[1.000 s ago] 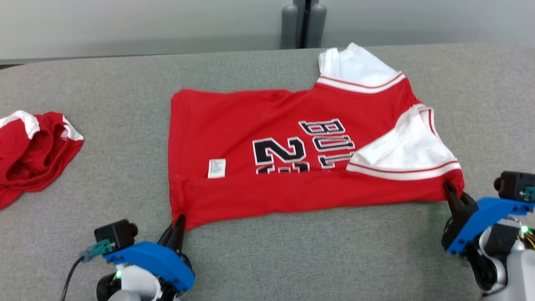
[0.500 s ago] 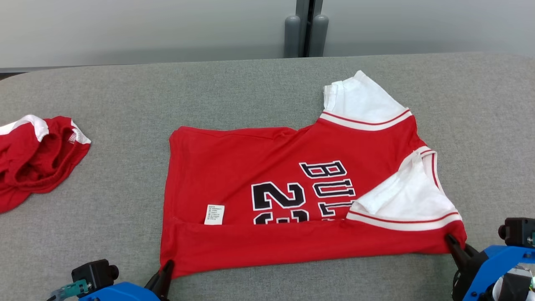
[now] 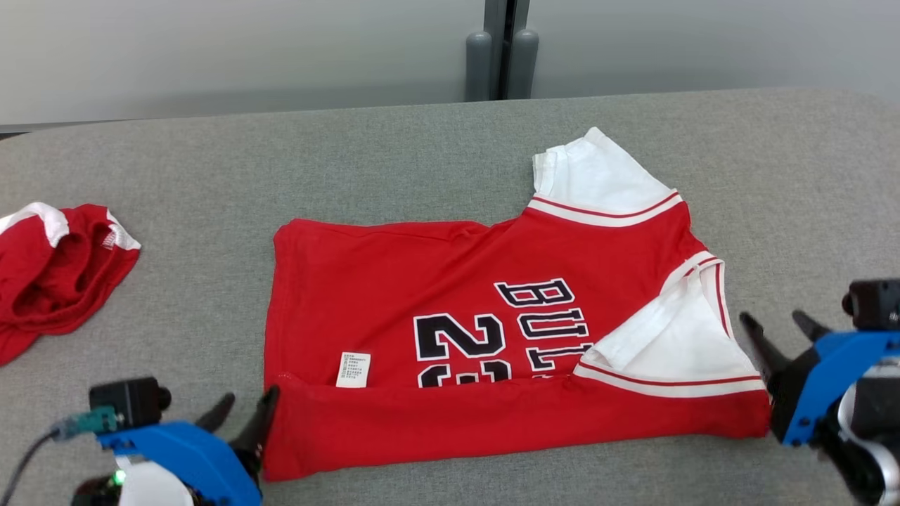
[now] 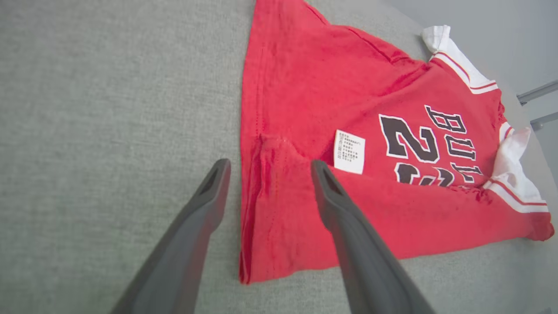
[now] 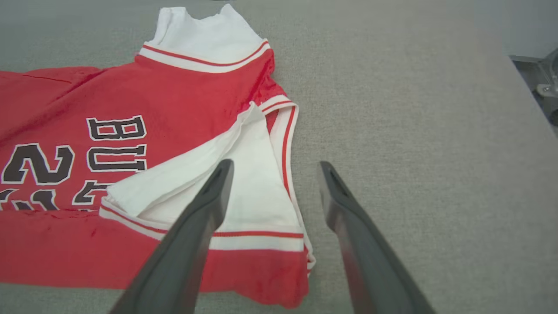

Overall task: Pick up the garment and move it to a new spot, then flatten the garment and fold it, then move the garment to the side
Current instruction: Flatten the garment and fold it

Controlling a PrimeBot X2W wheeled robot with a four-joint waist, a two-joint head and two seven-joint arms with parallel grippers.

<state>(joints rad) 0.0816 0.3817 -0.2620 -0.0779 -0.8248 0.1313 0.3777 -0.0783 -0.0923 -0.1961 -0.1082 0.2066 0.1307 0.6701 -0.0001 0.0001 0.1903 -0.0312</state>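
Observation:
A red jersey [image 3: 450, 309] with white sleeves and black lettering lies flat on the grey table [image 3: 394, 154], its near edge folded up over the print. My left gripper [image 3: 247, 416] stands open at the jersey's near left corner, holding nothing. In the left wrist view the gripper [image 4: 267, 168] straddles the jersey's [image 4: 348, 109] left edge above the cloth. My right gripper [image 3: 775, 323] is open beside the jersey's right side, near the white sleeve [image 3: 675, 344]. Seen from the right wrist, the gripper [image 5: 274, 168] hovers over the sleeve's [image 5: 244, 183] edge.
A second red and white garment [image 3: 53, 263] lies crumpled at the table's left edge. Bare grey table surrounds the jersey on the far side and right. A grey post [image 3: 496, 49] stands behind the table against a pale wall.
Both grippers have let go of the jersey's near corners and opened. The folded near edge now lies on the table. The camera has shifted slightly.

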